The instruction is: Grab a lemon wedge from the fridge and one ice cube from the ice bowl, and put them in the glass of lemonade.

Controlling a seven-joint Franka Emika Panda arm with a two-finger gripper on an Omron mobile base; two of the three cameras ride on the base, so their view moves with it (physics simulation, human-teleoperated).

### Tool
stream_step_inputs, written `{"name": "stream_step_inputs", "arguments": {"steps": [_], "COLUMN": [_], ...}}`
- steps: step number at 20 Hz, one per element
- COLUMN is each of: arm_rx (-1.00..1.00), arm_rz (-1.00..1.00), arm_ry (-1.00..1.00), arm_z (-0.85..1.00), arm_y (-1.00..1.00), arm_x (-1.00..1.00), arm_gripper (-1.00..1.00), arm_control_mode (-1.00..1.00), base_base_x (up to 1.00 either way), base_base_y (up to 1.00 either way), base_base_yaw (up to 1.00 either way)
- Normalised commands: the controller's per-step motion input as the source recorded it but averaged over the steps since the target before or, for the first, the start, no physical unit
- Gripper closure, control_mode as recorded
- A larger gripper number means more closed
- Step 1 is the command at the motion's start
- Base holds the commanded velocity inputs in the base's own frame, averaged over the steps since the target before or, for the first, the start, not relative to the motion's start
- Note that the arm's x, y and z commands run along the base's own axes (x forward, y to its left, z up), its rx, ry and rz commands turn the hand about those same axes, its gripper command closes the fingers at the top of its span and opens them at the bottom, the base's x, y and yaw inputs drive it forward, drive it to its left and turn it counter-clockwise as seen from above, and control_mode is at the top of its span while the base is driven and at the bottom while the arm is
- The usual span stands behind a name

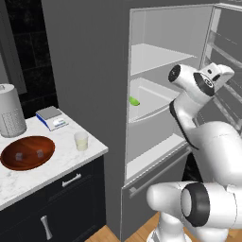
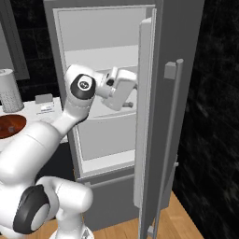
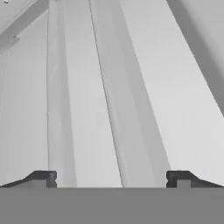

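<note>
Left base view: the fridge (image 1: pixel 160 71) stands open, its door (image 1: pixel 227 42) swung out to the right and its white shelves bare to the camera. The lemon wedge (image 1: pixel 134 101) lies on the middle shelf, near that shelf's left wall. The arm (image 1: pixel 191 118) rises from the lower right and bends up in front of the open fridge, its wrist level with the middle shelf, to the right of the wedge and apart from it. On the marble counter (image 1: pixel 28 175) to the left, the glass of lemonade (image 1: pixel 81 140) stands near the front right corner. The ice bowl (image 1: pixel 27 152) sits to its left with two ice cubes (image 1: pixel 29 154) inside. Behind are a white perforated cylinder (image 1: pixel 10 111) and a small scale (image 1: pixel 52 117).

Right base view: the arm (image 2: pixel 70 116) reaches from the lower left into the fridge (image 2: pixel 102 56), the hand tucked behind the door's (image 2: pixel 168 116) edge. The bar handle (image 2: pixel 170 140) runs down the door's outer face. The ice bowl (image 2: pixel 10 125) shows at the left edge, the cylinder (image 2: pixel 9 93) behind it.

Hand view: the gripper (image 3: pixel 111 178) is spread wide, its two dark tips far apart with nothing between them, facing pale grey ribbed fridge surfaces
</note>
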Motion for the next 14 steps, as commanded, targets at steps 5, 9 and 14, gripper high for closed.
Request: {"name": "stream_step_inputs", "arguments": {"steps": [5, 9, 14], "arm_rx": [-0.14, -0.07, 0.00], "arm_rz": [-0.03, 0.00, 0.00], "arm_ry": [0.17, 0.14, 0.11], "arm_z": [-0.19, -0.12, -0.31], "arm_y": [-0.31, -0.19, -0.06], "arm_x": [0.26, 0.24, 0.28], "arm_gripper": [-1.00, -1.00, -1.00], "arm_control_mode": [-1.00, -1.00, -1.00], "base_base_x": [0.00, 0.00, 0.00], "base_base_y": [0.00, 0.00, 0.00], "base_base_yaw": [0.00, 0.00, 0.00]}}
